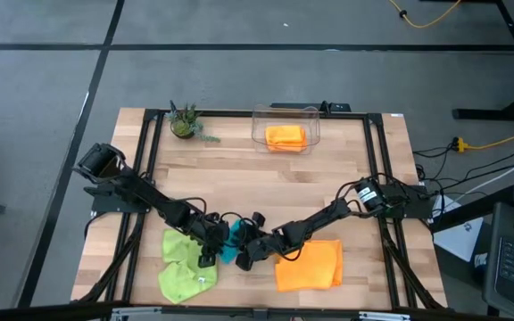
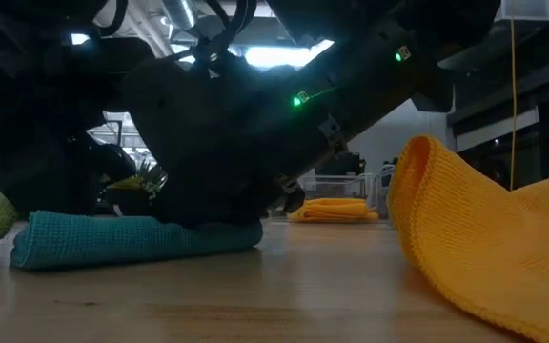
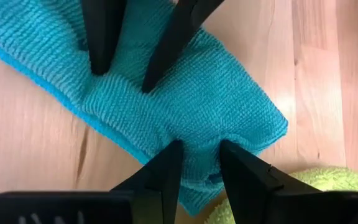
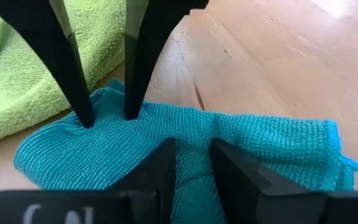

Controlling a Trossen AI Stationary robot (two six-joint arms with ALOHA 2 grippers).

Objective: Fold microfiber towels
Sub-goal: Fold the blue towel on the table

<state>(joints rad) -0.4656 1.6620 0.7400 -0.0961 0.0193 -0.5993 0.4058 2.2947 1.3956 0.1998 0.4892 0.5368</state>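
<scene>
Pale wooden slatted desk (image 1: pixel 266 178), black-framed. Left to right along the near edge: crumpled lime green microfiber towel (image 1: pixel 184 267); folded teal blue microfiber towel (image 3: pixel 185 106), centre; flat orange microfiber towel (image 1: pixel 310 265). Left pincer (image 3: pixel 196 158) and right pincer (image 4: pixel 191 155) each part open at the teal cloth. Soft, light, limp (best gripped at edges or corners). Long axis appears to run roughly left-right.
</scene>
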